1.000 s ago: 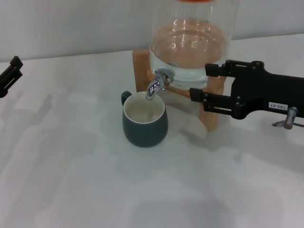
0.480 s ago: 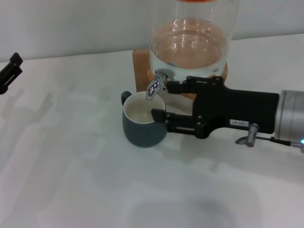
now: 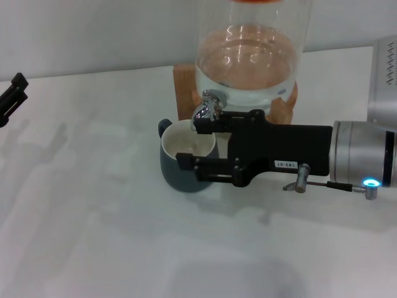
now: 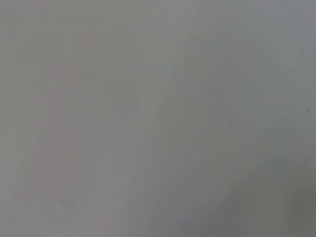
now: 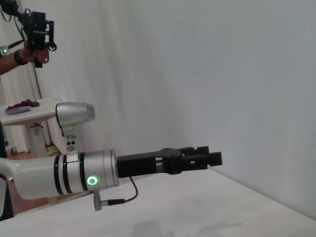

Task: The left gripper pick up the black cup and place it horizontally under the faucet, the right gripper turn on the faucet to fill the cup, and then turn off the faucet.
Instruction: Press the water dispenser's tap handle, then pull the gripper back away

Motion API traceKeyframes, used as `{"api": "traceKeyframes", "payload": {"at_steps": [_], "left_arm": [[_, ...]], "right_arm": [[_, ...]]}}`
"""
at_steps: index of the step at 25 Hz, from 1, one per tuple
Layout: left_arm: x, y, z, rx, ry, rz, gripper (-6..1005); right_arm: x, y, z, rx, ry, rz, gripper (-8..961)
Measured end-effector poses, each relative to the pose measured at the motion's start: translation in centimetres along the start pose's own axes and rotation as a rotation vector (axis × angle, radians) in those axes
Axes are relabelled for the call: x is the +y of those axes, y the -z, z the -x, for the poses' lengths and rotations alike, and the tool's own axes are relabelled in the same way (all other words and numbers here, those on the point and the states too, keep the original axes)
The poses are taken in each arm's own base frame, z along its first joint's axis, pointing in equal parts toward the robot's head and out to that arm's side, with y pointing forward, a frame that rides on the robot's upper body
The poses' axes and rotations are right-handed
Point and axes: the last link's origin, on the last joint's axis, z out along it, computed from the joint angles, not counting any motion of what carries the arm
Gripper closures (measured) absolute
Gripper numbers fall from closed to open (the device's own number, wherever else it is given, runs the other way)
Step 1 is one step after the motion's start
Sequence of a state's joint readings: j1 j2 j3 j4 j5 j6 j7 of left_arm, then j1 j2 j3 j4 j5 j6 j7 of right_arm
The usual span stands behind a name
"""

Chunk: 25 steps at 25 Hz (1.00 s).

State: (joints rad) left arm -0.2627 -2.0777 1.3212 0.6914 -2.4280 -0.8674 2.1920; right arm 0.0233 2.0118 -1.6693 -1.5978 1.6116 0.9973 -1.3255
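White tabletop [image 3: 93,236] carries a glass jar [image 3: 251,56] of water on a wooden stand [image 3: 185,90], the landmark for everything else. At the jar's base sits the faucet [image 3: 206,110], small, shiny chrome, spout curved down. Directly below the spout stands the cup [image 3: 186,162], upright, squat, dark charcoal outside, cream inside, its loop handle turned away from the right pincer [image 3: 193,144]. That pincer reaches in open, one finger by the faucet, the other across the cup's front. Far from the jar, the left pincer [image 3: 12,99] sits idle; it is open.
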Motion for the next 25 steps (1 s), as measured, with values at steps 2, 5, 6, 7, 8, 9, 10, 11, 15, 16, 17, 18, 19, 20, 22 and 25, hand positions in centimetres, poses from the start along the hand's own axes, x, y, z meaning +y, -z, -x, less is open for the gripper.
{"api": "traceKeyframes", "payload": {"at_steps": [2, 5, 6, 7, 8, 9, 10, 11, 15, 16, 17, 18, 19, 20, 22, 25], "left_arm": [[0.0, 0.0, 0.0, 0.001, 0.001, 0.001, 110], [0.1, 0.0, 0.0, 0.001, 0.000, 0.003, 109], [0.1, 0.0, 0.0, 0.001, 0.000, 0.004, 109], [0.1, 0.0, 0.0, 0.001, 0.000, 0.004, 109], [0.1, 0.0, 0.0, 0.001, 0.000, 0.005, 109], [0.1, 0.0, 0.0, 0.001, 0.000, 0.005, 109], [0.2, 0.0, 0.0, 0.000, 0.000, 0.006, 109], [0.2, 0.0, 0.0, 0.000, 0.000, 0.006, 109], [0.3, 0.0, 0.0, 0.004, 0.000, 0.012, 110], [0.3, 0.1, 0.0, 0.005, 0.000, 0.013, 110], [0.3, 0.1, 0.0, 0.005, 0.001, 0.014, 110], [0.3, 0.1, 0.0, 0.005, 0.001, 0.014, 110], [0.3, 0.1, 0.0, 0.005, 0.001, 0.013, 110], [0.3, 0.1, 0.0, 0.005, 0.001, 0.013, 110], [0.2, 0.2, 0.1, 0.003, 0.002, 0.011, 109], [0.2, 0.2, 0.1, 0.003, 0.002, 0.011, 109]], "right_arm": [[0.0, -0.2, -0.1, 0.002, -0.002, 0.005, 274], [0.0, -0.3, 0.0, 0.002, -0.001, 0.007, 274], [0.0, -0.3, 0.0, 0.002, -0.001, 0.008, 274], [0.0, -0.3, 0.0, 0.002, -0.001, 0.007, 274], [0.0, -0.4, 0.0, 0.001, -0.001, 0.004, 274], [-0.1, -0.4, 0.0, 0.001, -0.002, 0.001, 274], [-0.2, -0.5, -0.1, 0.001, -0.004, -0.004, 275], [-0.3, -0.5, -0.1, 0.001, -0.005, -0.008, 275], [-0.6, -0.8, -0.5, 0.007, -0.012, -0.028, 275], [-0.8, -0.9, -0.6, 0.009, -0.015, -0.032, 275], [-0.9, -1.0, -0.7, 0.012, -0.018, -0.033, 275], [-1.1, -1.1, -0.9, 0.016, -0.022, -0.036, 275], [-1.1, -1.2, -0.9, 0.017, -0.023, -0.037, 275], [-1.2, -1.2, -1.0, 0.018, -0.025, -0.039, 275], [-1.3, -1.3, -1.0, 0.019, -0.027, -0.041, 275], [-1.3, -1.3, -1.0, 0.019, -0.026, -0.042, 275]]}}
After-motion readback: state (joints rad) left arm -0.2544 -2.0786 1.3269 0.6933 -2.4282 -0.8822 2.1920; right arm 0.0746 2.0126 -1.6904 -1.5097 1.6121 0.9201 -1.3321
